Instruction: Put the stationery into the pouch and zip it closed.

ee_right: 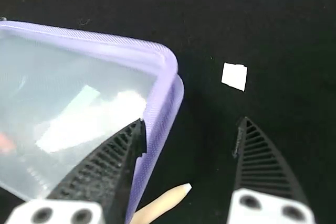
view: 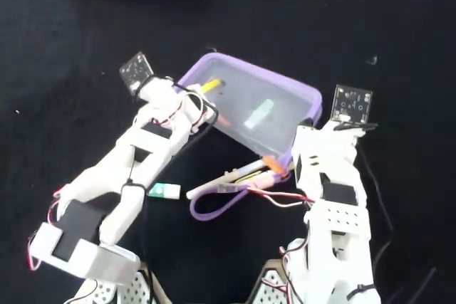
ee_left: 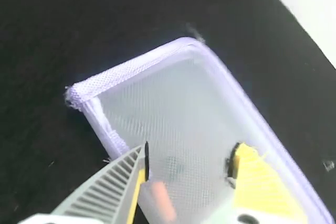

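Pouch: the pouch (view: 263,105) lies in the middle of the surface (view: 71,48), with pens (view: 239,174) lying outside it by its near right corner. A small eraser (view: 164,191) lies near it, outside.
Left gripper (ee_left: 186,163): spread wide over one pouch corner, holding nothing.
Right gripper (ee_right: 190,129): wide, astride the pouch's edge, empty.
Risk: pulling the zip could drag the unpinned pouch.

The right pincer (ee_right: 191,124) stands spread, 1 finger over the purple-edged pouch (ee_right: 105,40), the other over black bench (ee_right: 294,35). A white scrap (ee_right: 234,76) lies just ahead; a cream pointed tip (ee_right: 163,205) shows between its fingers.
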Robot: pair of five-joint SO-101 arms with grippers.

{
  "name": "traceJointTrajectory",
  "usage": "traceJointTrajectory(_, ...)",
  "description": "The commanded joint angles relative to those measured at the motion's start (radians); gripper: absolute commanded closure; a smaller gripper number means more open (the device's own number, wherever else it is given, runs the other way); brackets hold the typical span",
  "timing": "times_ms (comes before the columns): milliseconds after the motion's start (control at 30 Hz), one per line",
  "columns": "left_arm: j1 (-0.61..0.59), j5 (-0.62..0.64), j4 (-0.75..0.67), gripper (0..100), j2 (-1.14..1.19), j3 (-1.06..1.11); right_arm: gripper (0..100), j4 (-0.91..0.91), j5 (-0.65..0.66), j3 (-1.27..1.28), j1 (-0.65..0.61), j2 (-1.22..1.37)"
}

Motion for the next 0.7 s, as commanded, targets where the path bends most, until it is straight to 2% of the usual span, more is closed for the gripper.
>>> traceJointTrajectory(0,0.002,0.064,0.011,70,0.043,-0.051,73.0,-0.023,0.003,-0.010,0.015,0.004)
traceJointTrajectory(167,0.001,0.072,0.215,70,0.081,-0.186,73.0,-0.021,0.003,-0.008,0.017,0.004)
traceJointTrajectory(367,-0.016,0.072,0.532,70,-0.060,-0.268,73.0,-0.026,0.003,-0.008,0.014,0.004)
traceJointTrajectory(467,-0.018,0.074,0.557,70,-0.084,-0.243,73.0,-0.028,0.003,-0.008,0.014,0.004)
traceJointTrajectory(667,-0.018,0.074,0.454,70,-0.074,-0.168,73.0,-0.028,0.003,-0.008,0.015,0.004)
